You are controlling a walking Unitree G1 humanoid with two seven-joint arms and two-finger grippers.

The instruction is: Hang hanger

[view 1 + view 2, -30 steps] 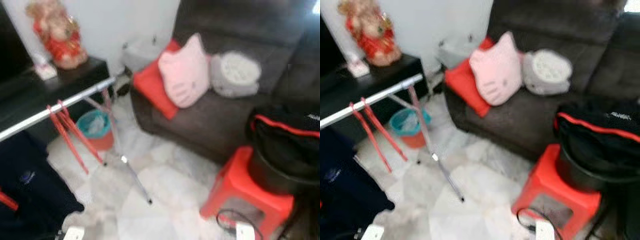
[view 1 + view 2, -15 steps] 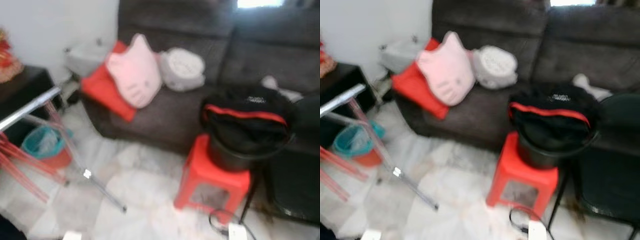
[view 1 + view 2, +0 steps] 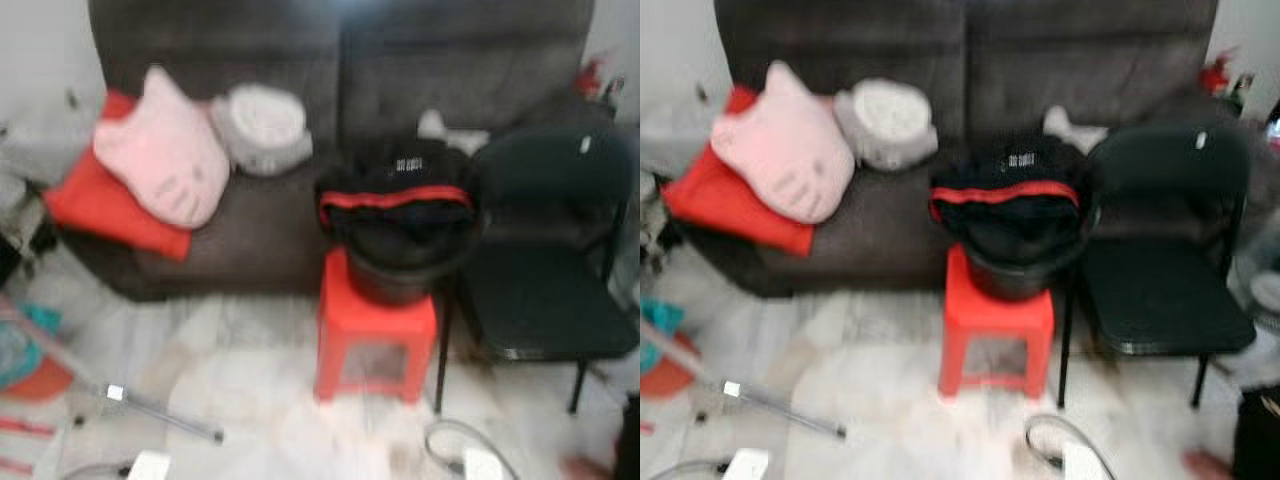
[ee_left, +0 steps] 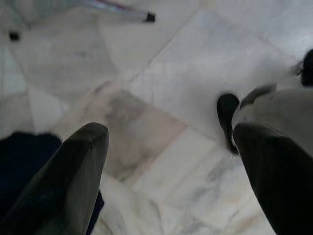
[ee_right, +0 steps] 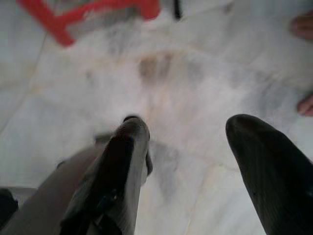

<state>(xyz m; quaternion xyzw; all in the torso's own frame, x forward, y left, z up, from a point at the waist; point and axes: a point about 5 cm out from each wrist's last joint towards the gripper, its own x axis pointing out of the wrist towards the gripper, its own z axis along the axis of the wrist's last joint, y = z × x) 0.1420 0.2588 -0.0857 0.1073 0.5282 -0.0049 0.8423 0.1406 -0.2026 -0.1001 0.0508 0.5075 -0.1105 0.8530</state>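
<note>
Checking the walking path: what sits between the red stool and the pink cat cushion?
In the left eye view, dark sofa front and pale marble floor lie between the red stool and the pink cat cushion.

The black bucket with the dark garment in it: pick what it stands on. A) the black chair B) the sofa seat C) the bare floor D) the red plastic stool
D: the black bucket sits on top of the red plastic stool, in front of the sofa and beside the black chair.
</note>
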